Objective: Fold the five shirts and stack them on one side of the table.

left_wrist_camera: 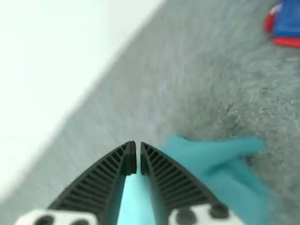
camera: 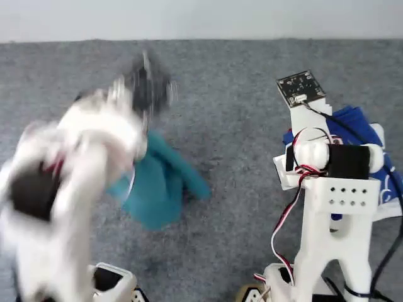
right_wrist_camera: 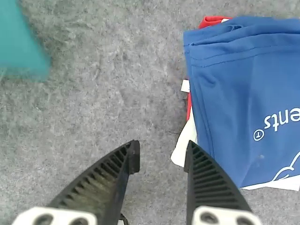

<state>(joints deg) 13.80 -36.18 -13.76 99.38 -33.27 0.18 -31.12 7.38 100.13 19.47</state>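
Pinching the teal shirt (left_wrist_camera: pixel 220 164), the left end effector (left_wrist_camera: pixel 136 152) is holding its two black ribbed fingers pressed almost together, with a strip of teal cloth showing between them just behind the tips. In the high view the teal shirt (camera: pixel 157 182) is lying crumpled on the left half of the grey desk (camera: pixel 239 126), partly covered by the left arm (camera: pixel 69 176), which is leaning over it from the near left. One sleeve-like end of the shirt is trailing toward the right.

Well apart from it, on the right side of the desk, the blue shirt (camera: pixel 356 119) is lying folded flat under the right arm (camera: pixel 334 189). The right wrist view is showing this blue shirt (right_wrist_camera: pixel 248 93) resting on top of a small stack, with an edge of red cloth (right_wrist_camera: pixel 211 21) peeking out at its far side and a corner of white cloth (right_wrist_camera: pixel 180 152) sticking out beneath it. The right end effector (right_wrist_camera: pixel 161 157) is hovering above bare desk just beside the left edge of the stack, its fingers spread apart and gripping nothing. A corner of the teal shirt (right_wrist_camera: pixel 18 42) is showing off to the far left of it.
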